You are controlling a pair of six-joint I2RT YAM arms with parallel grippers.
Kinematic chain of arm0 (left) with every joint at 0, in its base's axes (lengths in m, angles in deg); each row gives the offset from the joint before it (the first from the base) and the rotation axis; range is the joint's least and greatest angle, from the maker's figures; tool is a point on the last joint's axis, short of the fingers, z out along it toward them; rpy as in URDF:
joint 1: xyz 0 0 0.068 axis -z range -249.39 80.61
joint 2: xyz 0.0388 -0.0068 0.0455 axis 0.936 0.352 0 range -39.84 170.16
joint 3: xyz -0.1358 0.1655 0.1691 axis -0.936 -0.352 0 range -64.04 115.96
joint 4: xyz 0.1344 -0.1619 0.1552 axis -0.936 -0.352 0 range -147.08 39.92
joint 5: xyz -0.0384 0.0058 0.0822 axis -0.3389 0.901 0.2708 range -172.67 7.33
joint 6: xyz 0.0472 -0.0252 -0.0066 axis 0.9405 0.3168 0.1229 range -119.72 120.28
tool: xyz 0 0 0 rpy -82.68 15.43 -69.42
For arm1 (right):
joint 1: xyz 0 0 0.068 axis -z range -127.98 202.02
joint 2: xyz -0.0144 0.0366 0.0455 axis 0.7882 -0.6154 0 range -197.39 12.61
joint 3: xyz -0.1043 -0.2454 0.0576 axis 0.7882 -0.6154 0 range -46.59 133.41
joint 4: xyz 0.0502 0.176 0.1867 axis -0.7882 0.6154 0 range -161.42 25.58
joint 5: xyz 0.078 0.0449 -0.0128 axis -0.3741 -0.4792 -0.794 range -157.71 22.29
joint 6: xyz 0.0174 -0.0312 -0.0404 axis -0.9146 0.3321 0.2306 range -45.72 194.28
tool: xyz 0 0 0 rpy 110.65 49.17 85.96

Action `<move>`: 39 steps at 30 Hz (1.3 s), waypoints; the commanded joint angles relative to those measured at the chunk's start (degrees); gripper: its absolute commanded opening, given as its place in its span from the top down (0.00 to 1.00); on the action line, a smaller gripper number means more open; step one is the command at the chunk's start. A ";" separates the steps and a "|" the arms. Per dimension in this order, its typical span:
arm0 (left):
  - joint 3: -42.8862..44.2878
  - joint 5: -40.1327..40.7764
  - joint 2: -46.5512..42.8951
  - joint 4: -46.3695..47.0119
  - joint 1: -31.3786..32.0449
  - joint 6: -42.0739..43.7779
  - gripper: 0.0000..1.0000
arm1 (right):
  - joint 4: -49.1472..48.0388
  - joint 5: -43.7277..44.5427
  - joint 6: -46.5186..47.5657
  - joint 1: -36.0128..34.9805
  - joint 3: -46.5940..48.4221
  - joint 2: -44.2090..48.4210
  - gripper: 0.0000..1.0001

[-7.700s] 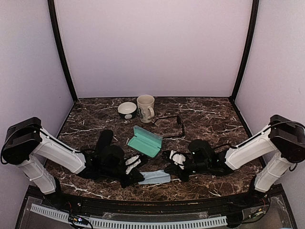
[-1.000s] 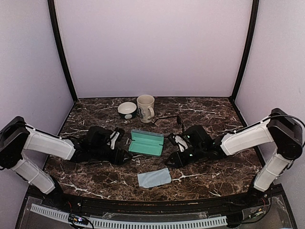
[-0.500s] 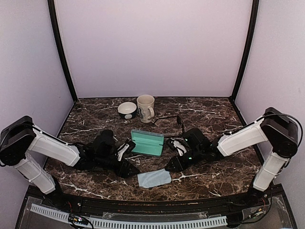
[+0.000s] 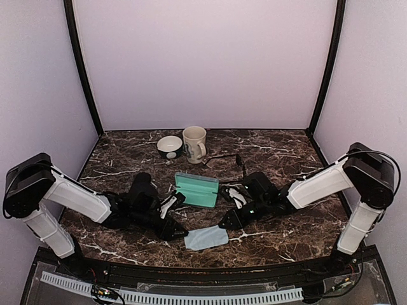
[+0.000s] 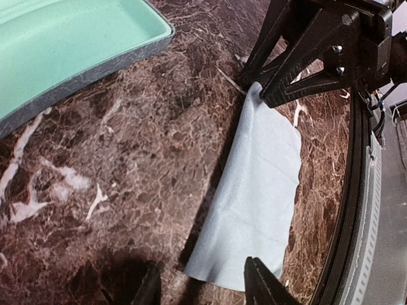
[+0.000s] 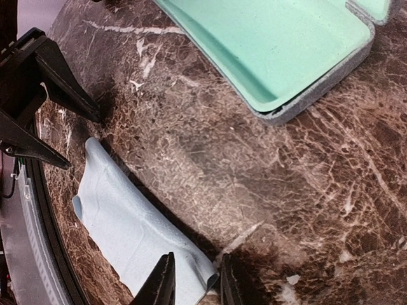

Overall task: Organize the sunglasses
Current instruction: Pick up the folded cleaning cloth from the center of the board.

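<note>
At the marble table's point(image 4: 286, 162) near edge, a pale blue cloth point(image 4: 206, 237) lies between both claws; the left gripper point(image 5: 202, 279) straddles its left end, jaws released and apart; the right gripper point(image 6: 196, 278) brackets the other end narrowly, grasp impossible to tell; beyond, a mint-lined case point(image 4: 197, 190) lies open; farther back, the wire-framed sunglasses point(image 4: 240, 163) rest right of a mug point(image 4: 194, 144) and bowl point(image 4: 170, 147).
</note>
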 commanded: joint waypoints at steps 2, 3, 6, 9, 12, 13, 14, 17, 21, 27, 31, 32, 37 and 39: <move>1.58 -1.11 1.10 -0.17 0.68 0.57 0.59 | 0.06 -0.40 0.46 -0.68 0.53 -1.42 0.76; 1.65 -1.20 1.24 -0.07 0.74 0.57 0.60 | 0.15 -0.44 0.50 -0.67 0.46 -1.30 0.77; 1.76 -1.33 1.56 -0.19 0.87 0.64 0.64 | 0.15 -0.37 0.57 -0.71 0.46 -1.19 0.80; 1.92 -1.27 1.65 -0.30 0.96 0.68 0.66 | 0.21 -0.27 0.61 -0.72 0.54 -1.24 0.82; 2.13 -1.02 1.77 -0.30 1.03 0.72 0.68 | 0.19 -0.52 0.79 -0.68 0.70 -1.47 0.85; 2.24 -0.85 1.78 -0.26 1.05 0.70 0.69 | 0.21 -0.46 0.87 -0.72 0.77 -1.47 0.86; 2.32 -0.82 1.90 -0.34 1.05 0.72 0.70 | 0.24 -0.51 0.94 -0.72 0.89 -1.49 0.87; 2.62 -0.64 2.29 -0.43 1.14 0.88 0.73 | 0.35 -0.53 1.08 -0.72 1.19 -1.40 0.90; 3.07 -0.76 2.93 -0.72 1.22 0.99 0.79 | 0.57 -0.53 1.20 -0.72 1.25 -1.33 0.91; 3.48 -0.90 3.06 -0.79 1.23 1.23 0.85 | 0.59 -0.59 1.12 -0.72 1.45 -1.41 0.93; 3.68 -0.73 2.85 -0.92 1.23 1.11 0.93 | 0.61 -0.88 1.08 -0.72 1.84 -1.34 0.96; 3.71 -0.61 2.73 -1.00 1.23 0.97 0.96 | 0.63 -0.81 0.99 -0.72 1.98 -1.24 0.97; 4.20 0.70 1.43 -2.58 1.23 1.07 1.00 | -0.17 0.19 -0.38 -0.72 1.97 -0.44 1.00; 4.56 1.91 0.86 -3.91 1.23 1.30 1.00 | -0.97 1.25 -1.28 -0.72 1.71 0.25 1.00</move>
